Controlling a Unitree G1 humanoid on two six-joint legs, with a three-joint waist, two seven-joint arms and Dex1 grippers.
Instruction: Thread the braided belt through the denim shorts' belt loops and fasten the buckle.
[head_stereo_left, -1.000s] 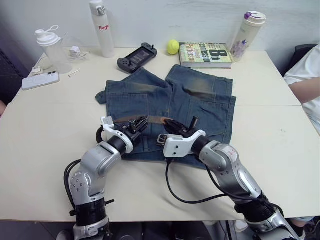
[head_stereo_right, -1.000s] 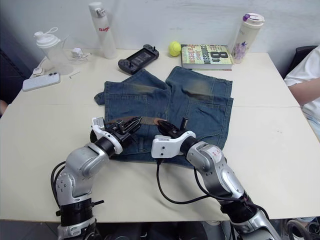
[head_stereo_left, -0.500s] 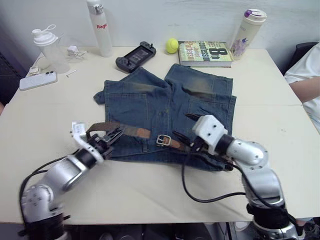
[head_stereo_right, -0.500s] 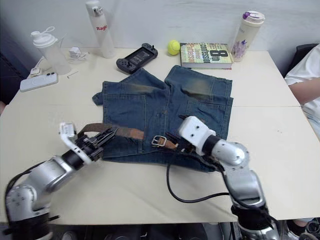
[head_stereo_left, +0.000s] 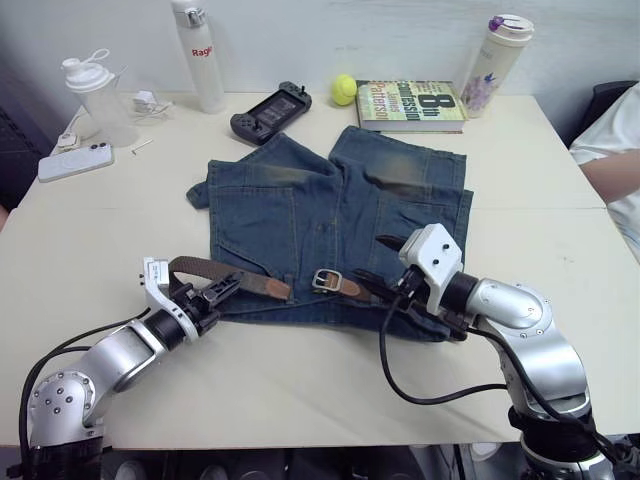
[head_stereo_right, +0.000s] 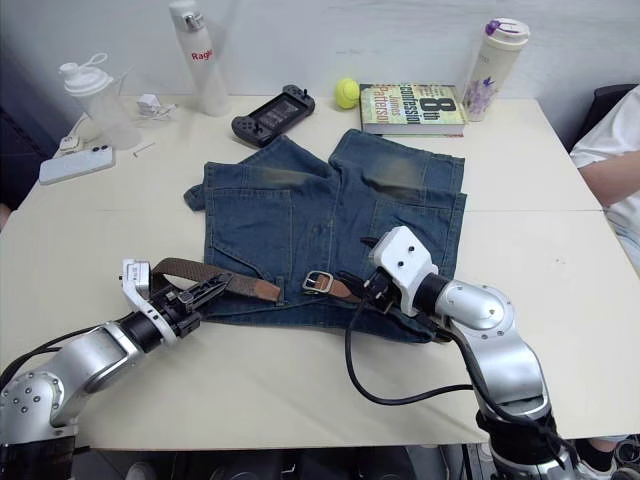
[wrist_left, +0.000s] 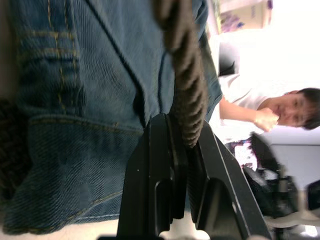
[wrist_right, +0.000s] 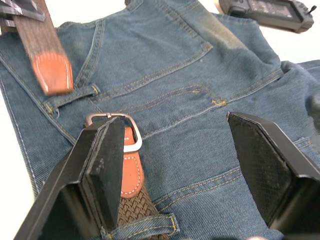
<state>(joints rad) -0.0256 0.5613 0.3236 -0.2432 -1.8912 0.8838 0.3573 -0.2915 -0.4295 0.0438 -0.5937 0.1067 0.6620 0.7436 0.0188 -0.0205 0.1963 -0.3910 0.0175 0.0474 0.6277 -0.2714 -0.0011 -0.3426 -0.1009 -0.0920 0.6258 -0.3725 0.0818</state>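
Spanning the tabletop (head_stereo_left: 90, 230) middle toward its near edge: the denim shorts (head_stereo_left: 340, 210), laid flat, waistband nearest me so the belt loops (wrist_right: 70, 93) are reachable. Braided belt (head_stereo_right: 190, 270) lies along that waistband, partly threaded by my judgement. Left gripper (head_stereo_left: 212, 293) clenched on the belt's free stretch, which bows slackly. Right gripper (wrist_right: 170, 150) released, jaws wide, just to the right of the buckle (wrist_right: 117, 131).
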